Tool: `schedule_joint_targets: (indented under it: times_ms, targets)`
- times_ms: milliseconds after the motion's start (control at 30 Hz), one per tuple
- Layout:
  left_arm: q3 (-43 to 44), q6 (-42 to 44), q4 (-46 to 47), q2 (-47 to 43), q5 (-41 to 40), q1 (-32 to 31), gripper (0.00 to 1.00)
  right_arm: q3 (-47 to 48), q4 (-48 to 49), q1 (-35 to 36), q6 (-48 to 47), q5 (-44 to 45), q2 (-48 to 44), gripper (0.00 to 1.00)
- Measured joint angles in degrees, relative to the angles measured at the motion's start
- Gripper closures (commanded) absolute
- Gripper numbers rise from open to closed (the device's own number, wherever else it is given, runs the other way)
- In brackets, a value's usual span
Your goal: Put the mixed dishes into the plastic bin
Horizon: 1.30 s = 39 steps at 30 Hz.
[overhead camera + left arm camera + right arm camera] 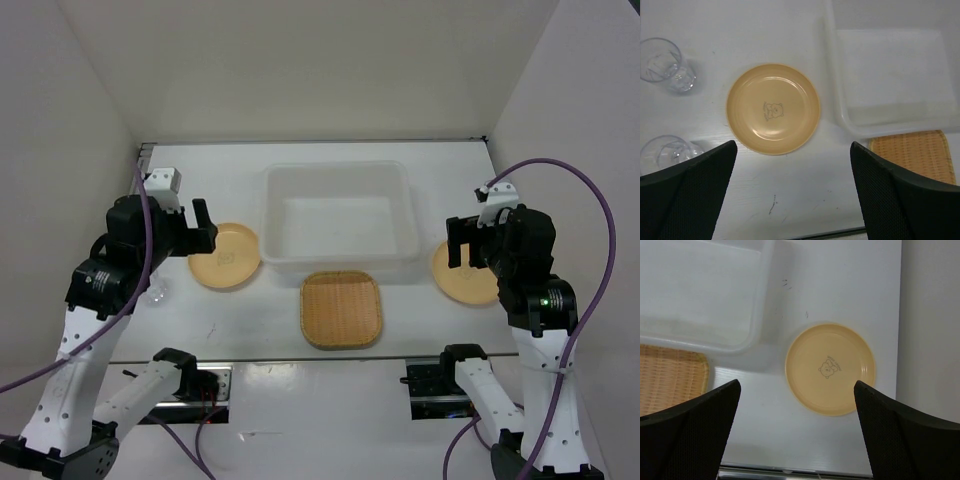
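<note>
The translucent plastic bin [338, 217] stands at the table's middle back, with nothing in it. In front of it lies the square tan woven tray [341, 308]. One yellow-tan plate [225, 256] rests left of the bin, another plate [462, 274] right of it. Two clear cups [664, 66] [662, 152] stand left of the left plate [772, 108]. My left gripper [200, 232] hangs open above the left plate's near side, holding nothing. My right gripper [462, 243] hangs open above the right plate [830, 368], also empty.
White walls close in the table on the left, back and right. The right wall [930, 325] runs close beside the right plate. A metal rail [320, 362] edges the near side of the table.
</note>
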Motion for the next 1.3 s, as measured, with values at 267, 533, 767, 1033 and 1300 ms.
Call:
schedule_joint_targets:
  times_ms: [267,533,767,1033,1300]
  targets:
    - [-7.72,-4.83,2.95,-0.63,20.26,-0.33,0.00,0.00,-0.11,0.00,-0.87,0.07,-0.46,0.02]
    - [-28.81,-16.09,7.28,-3.45,34.45,-3.30,0.00,0.00,-1.40,0.17,-3.89,-3.45,-0.44,0.04]
    - [-31.01,-20.79,9.31,-6.69,37.27,-3.89,0.00,0.00,-4.22,5.57,-11.47,-10.40,2.21,1.00]
    - [-34.01,-26.91,16.13,1.11,37.81,-9.97,0.00,-3.89,-5.97,9.22,-35.06,-14.27,5.25,1.00]
    - [-34.64,-32.04,24.20,10.51,36.04,-16.81,0.00,-17.38,-5.46,9.33,-61.61,-21.40,-5.07,1.00]
